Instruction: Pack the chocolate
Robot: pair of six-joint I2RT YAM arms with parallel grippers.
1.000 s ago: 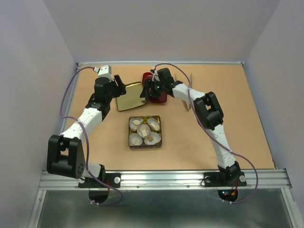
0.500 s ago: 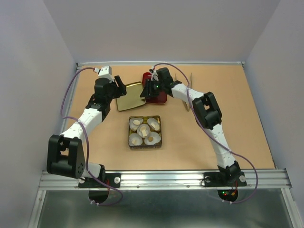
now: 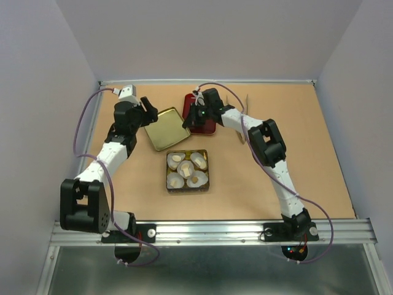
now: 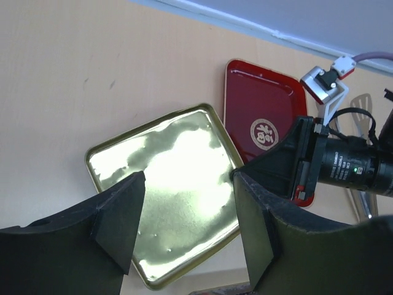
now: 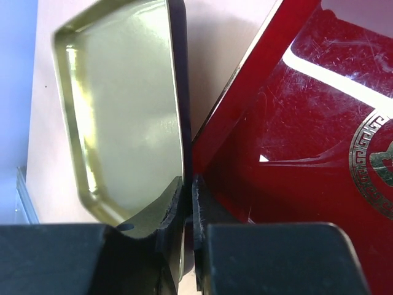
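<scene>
The chocolate (image 3: 177,158) shows as small light brown pieces in white paper cups inside a dark square box (image 3: 169,184) at the table's middle. Behind it lie a gold tray (image 3: 167,128) (image 4: 178,184) (image 5: 123,110) and a red lid (image 3: 206,125) (image 4: 264,123) (image 5: 307,135), side by side. My right gripper (image 3: 190,117) (image 5: 189,184) is shut on the gold tray's right rim, one finger inside the tray, the other against the red lid's edge. My left gripper (image 3: 146,107) (image 4: 188,175) hangs open over the tray's left part, holding nothing.
Long metal tweezers (image 3: 243,123) (image 4: 362,107) lie right of the red lid. Grey walls close in the table on three sides, and the back edge runs just behind the tray and lid.
My right gripper has shut onto the gold tray's rim. My left gripper has barely moved, staying open. The tray has turned slightly.
</scene>
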